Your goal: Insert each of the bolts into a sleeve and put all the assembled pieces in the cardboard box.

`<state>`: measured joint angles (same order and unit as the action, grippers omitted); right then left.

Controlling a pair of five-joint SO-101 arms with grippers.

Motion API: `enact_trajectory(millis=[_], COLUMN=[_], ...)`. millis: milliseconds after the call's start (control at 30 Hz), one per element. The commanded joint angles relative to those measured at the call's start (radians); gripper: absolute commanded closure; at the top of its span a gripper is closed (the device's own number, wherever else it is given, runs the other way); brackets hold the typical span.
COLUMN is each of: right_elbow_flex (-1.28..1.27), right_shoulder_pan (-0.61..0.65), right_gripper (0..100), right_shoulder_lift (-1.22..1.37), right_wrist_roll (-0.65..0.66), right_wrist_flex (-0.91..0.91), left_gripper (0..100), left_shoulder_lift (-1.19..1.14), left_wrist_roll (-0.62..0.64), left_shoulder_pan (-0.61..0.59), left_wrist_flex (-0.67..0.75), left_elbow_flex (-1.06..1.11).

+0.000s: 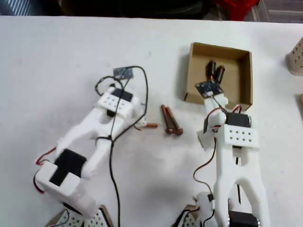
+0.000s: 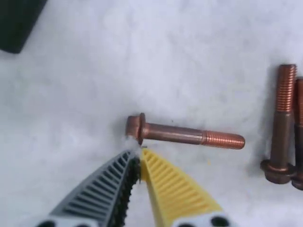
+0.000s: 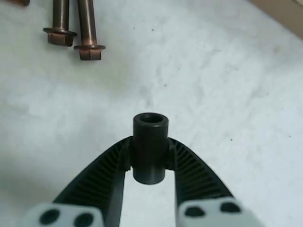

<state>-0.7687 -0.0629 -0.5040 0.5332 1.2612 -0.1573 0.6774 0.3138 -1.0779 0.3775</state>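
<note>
White tabletop (image 1: 71,56) stretches under both arms. The cardboard box (image 1: 242,75) sits toward its far right and holds two assembled pieces (image 1: 215,71). The right gripper (image 3: 149,147) clamps a black sleeve (image 3: 150,130) upright between its fingers, bore facing up, over bare table near a pair of copper bolts (image 3: 75,28) lying side by side. The left gripper (image 2: 138,158) has its grey and yellow fingers pressed together with nothing between them. Its tips are at the flanged head of a single bolt (image 2: 184,134), which lies flat and apart from the pair; whether they actually touch the flange is hard to tell. The risk from here seems to lie with that bolt: closed tips could nudge the head and roll it away instead of taking it, so the fingers would need to part first. A grasp at the very head may also let the shank droop, so it misses the sleeve's narrow bore or knocks the sleeve askew.
</note>
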Motion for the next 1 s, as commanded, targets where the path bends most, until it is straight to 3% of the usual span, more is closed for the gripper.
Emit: enact_trajectory(millis=[0,267,467,700,967], right_elbow_flex=[0.008,-0.002,-0.002,-0.002,-0.002], right_shoulder_pan=[0.001,0.001,0.001,0.001,-0.001], right_gripper=[98.1,98.1,98.1,98.1,98.1], right_shoulder_lift=[-0.036,-0.036,-0.038,-0.039,-0.042], right_wrist_roll=[0.014,0.014,0.014,0.014,0.014], right_wrist_flex=[-0.015,-0.015,-0.015,-0.015,-0.013], left_gripper=[98,98,98,98,98], left_shoulder_lift=[0.047,-0.044,-0.166,-0.177,-0.294], left_wrist_roll=[-0.009,-0.009,0.046,0.048,-0.029], left_shoulder_pan=[-0.007,-0.010,-0.019,-0.077,-0.051], left_wrist_flex=[-0.009,0.025,-0.068,-0.015,0.014], left_elbow_flex=[0.003,-0.026,-0.187,-0.253,-0.381])
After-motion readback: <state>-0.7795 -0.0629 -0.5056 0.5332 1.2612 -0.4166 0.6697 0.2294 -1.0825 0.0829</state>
